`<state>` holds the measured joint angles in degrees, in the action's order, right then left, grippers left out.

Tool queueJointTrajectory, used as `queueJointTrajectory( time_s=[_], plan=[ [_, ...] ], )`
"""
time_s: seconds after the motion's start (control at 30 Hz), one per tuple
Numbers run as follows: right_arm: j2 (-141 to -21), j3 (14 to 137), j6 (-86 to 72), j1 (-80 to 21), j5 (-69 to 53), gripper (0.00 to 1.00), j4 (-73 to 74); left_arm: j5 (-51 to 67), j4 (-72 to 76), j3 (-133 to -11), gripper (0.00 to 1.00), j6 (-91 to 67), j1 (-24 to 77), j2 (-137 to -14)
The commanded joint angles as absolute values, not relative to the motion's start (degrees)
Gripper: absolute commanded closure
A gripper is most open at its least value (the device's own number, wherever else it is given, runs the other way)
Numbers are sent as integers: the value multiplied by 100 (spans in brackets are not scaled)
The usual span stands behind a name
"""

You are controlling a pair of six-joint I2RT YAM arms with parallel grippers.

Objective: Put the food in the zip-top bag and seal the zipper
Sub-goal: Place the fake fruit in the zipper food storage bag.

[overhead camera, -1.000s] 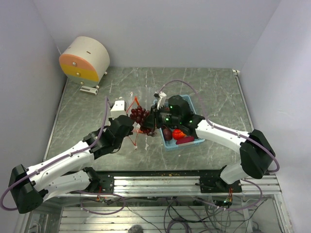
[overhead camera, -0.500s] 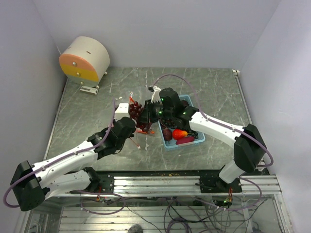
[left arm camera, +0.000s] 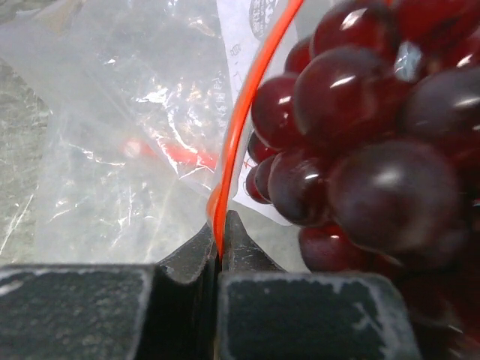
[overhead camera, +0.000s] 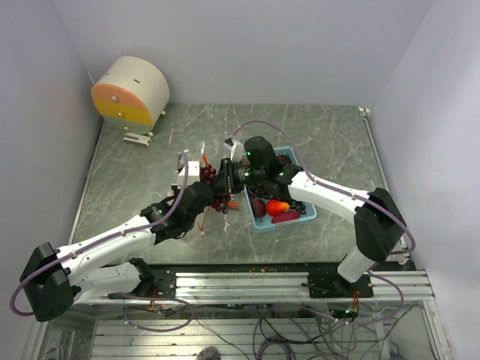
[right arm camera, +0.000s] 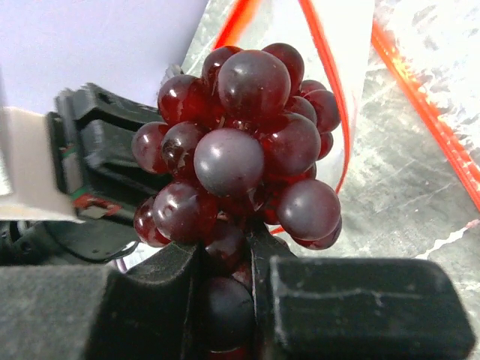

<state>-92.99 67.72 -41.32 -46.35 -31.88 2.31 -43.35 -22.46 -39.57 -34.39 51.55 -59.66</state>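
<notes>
Pinched dark red grape cluster (right arm camera: 240, 172), likely squashy, in right gripper (right arm camera: 225, 255); clamped orange-red zipper strip (left arm camera: 241, 127) of floppy-looking clear plastic bag (left arm camera: 127, 150) in left gripper (left arm camera: 220, 240).

Left end effector (overhead camera: 201, 193) and right end effector (overhead camera: 225, 177) meet mid-desk (overhead camera: 135, 172) at the zip-top bag (overhead camera: 204, 219), with a grape cluster (overhead camera: 211, 175) between them. Blue tray (overhead camera: 262, 224) just beside them, holding red fruit (overhead camera: 276, 206).

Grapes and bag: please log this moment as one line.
left gripper: shut on zipper | right gripper: shut on grapes | grapes: at bag mouth | tray: red fruit
</notes>
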Motion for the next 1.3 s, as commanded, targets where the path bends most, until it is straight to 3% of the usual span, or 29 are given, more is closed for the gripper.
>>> queueJointTrajectory(
  time_s=[0.0,0.37,0.7,1.0,1.17,1.27],
  plan=[
    [-9547,6538,-4640,-4599,-3481,100,-326,-4232,-2057,-3980,93,-3289,5177,-5798],
    [-8820,5481,-5781,-4592,-1672,100,-1786,-3314,-1838,-3701,93,-3511,5175,-4790],
    [-9065,5220,-6737,-4649,-1294,100,-2790,-3058,-1124,-3194,93,-3590,5174,-4932],
    [-8864,6020,-5116,-6030,1993,97,-1193,-2892,-1122,-3735,93,-3699,5174,-5206],
    [-9177,6402,-4659,-6389,2997,85,-894,-2643,-1341,-3947,93,-3833,5172,-5198],
    [-9264,6618,-4365,-6545,3326,56,-636,-2687,-1476,-4014,93,-3865,5174,-5006]
  ],
)
